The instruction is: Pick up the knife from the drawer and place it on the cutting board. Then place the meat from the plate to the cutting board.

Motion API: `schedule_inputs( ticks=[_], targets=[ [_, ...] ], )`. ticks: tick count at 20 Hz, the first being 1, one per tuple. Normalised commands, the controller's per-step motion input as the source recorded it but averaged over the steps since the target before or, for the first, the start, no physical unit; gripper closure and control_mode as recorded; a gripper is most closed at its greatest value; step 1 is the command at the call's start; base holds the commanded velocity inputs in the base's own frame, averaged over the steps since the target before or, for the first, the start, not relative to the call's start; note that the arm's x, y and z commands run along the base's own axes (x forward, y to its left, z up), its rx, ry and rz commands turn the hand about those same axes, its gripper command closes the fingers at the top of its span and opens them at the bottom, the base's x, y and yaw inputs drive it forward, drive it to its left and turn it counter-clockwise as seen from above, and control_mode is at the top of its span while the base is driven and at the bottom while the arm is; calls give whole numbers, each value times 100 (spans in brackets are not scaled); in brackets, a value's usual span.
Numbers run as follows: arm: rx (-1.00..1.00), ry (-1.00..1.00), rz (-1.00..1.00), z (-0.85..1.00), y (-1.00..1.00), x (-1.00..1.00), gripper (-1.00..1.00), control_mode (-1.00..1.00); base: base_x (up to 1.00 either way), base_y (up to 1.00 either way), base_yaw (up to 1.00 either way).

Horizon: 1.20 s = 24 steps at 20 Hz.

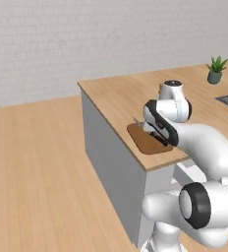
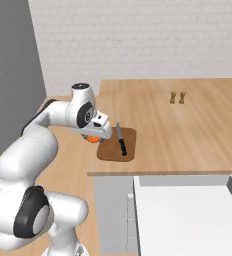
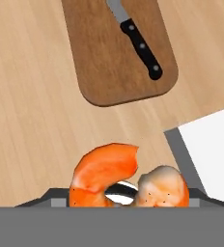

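Pinched in the gripper [image 3: 121,193] is the meat [image 3: 111,176], an orange-red curled chunk with a paler lobe on one side, at the bottom of the hand view with the finger tips showing on either side of it; from the right base view the same orange piece [image 2: 92,138] peeks out under the white hand, just off the left end of the cutting board [image 2: 129,150]. That hand hangs above the countertop [image 2: 188,135] near its front left corner, beside the board rather than over it. On the dark-brown board lies the knife [image 2: 120,141], its black riveted handle [image 3: 143,48] toward the counter's front edge and its grey blade [image 3: 115,9] pointing toward the back. Seen from the hand, the board [image 3: 104,62] sits ahead of the meat with bare tan wood between them, and the knife rests along the board's right half. A white surface [image 3: 213,144] with a grey edge shows below the counter's front edge to the right. Farther back on the counter stand two small brown shakers [image 2: 177,97], and a potted plant [image 1: 216,70] sits toward the far corner in the left base view, where the arm covers much of the board [image 1: 143,140].
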Motion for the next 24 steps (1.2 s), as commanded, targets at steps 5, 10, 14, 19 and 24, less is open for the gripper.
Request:
schedule_inputs(
  ticks=[5, 10, 14, 19, 24],
  targets=[
    [0, -8, 0, -89, -4, 85, 100, -100, 0, 0, 0],
    [0, -7, 0, -71, 0, 54, 100, -100, 0, 0, 0],
    [0, 1, 0, -19, 0, 47, 100, -100, 0, 0, 0],
    [0, 15, 0, 0, -8, 47, 100, -100, 0, 0, 0],
    [0, 4, 0, -7, -1, 29, 100, -100, 0, 0, 0]
  ],
)
